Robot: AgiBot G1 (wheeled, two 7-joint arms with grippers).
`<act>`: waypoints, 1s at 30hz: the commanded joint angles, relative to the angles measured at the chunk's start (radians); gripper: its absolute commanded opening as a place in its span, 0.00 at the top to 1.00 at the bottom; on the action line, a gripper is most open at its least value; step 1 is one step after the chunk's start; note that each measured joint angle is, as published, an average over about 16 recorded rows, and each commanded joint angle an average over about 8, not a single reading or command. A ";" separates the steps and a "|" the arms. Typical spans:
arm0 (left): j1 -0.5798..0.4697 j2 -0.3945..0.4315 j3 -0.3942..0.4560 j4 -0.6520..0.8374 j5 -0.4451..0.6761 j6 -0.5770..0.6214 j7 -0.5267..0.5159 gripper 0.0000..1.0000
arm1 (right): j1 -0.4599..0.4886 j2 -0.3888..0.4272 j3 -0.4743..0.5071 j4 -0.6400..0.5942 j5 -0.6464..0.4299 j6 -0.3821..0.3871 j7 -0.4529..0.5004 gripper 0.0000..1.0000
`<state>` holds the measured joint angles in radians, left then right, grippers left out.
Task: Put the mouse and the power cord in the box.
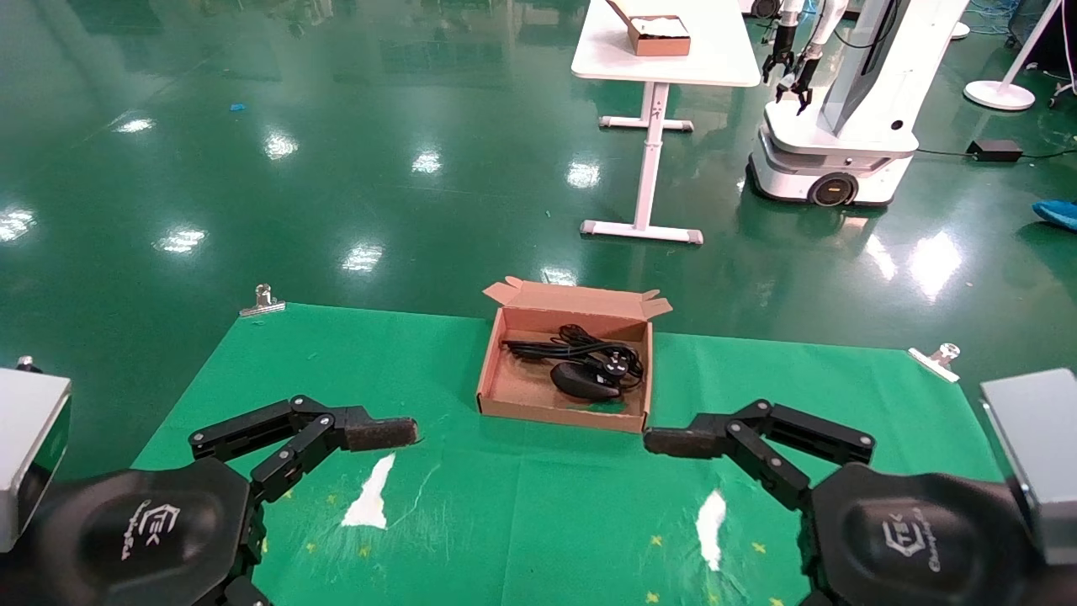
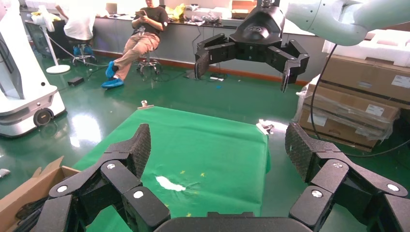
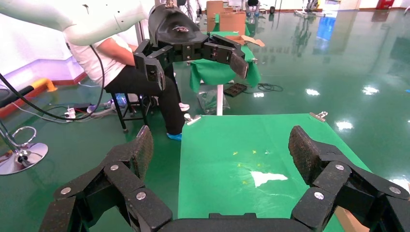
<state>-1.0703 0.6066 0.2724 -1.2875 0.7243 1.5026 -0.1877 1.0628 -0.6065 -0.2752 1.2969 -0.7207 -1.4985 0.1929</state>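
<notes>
The brown cardboard box (image 1: 555,413) stands open at the far middle of the green table. Inside it lies the black oval mouse (image 1: 580,380), with the coiled black power cord (image 1: 589,345) just behind it. My left gripper (image 1: 387,433) hovers open near the table's front, left of the box, with nothing between its fingers (image 2: 140,147). To the right of the box my right gripper (image 1: 673,441) is also open and empty, its pads (image 3: 302,147) spread wide. A corner of the box (image 2: 26,191) shows in the left wrist view.
Metal clips (image 1: 262,300) (image 1: 937,357) pin the green cloth (image 1: 336,379), which has white torn patches (image 1: 370,497) (image 1: 712,515). Beyond the table stand a white desk with a smaller brown box (image 1: 659,35) and another robot (image 1: 841,109). Seated people and stacked cartons (image 2: 358,96) are around.
</notes>
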 commanded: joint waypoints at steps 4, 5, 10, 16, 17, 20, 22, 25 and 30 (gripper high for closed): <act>-0.002 0.002 0.003 0.002 0.002 -0.002 0.000 0.00 | 0.005 -0.002 -0.002 -0.005 -0.004 0.001 -0.002 0.00; -0.002 0.002 0.003 0.002 0.002 -0.003 0.000 0.00 | 0.005 -0.002 -0.002 -0.006 -0.004 0.001 -0.003 0.00; -0.003 0.003 0.004 0.002 0.004 -0.004 0.000 0.00 | 0.008 -0.003 -0.003 -0.009 -0.007 0.002 -0.004 0.00; -0.003 0.003 0.005 0.003 0.005 -0.006 0.000 0.00 | 0.010 -0.004 -0.003 -0.011 -0.008 0.002 -0.005 0.00; -0.003 0.003 0.006 0.003 0.005 -0.006 0.000 0.00 | 0.010 -0.004 -0.004 -0.011 -0.008 0.002 -0.005 0.00; -0.003 0.003 0.006 0.003 0.005 -0.006 0.000 0.00 | 0.011 -0.004 -0.004 -0.012 -0.009 0.002 -0.005 0.00; -0.003 0.004 0.006 0.003 0.005 -0.006 0.000 0.00 | 0.011 -0.004 -0.004 -0.012 -0.009 0.002 -0.005 0.00; -0.003 0.004 0.006 0.004 0.005 -0.006 0.000 0.00 | 0.011 -0.004 -0.004 -0.013 -0.009 0.003 -0.006 0.00; -0.004 0.004 0.006 0.004 0.006 -0.007 0.000 0.00 | 0.012 -0.005 -0.004 -0.013 -0.010 0.003 -0.006 0.00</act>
<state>-1.0741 0.6106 0.2788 -1.2837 0.7299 1.4959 -0.1873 1.0744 -0.6111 -0.2796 1.2837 -0.7304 -1.4955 0.1869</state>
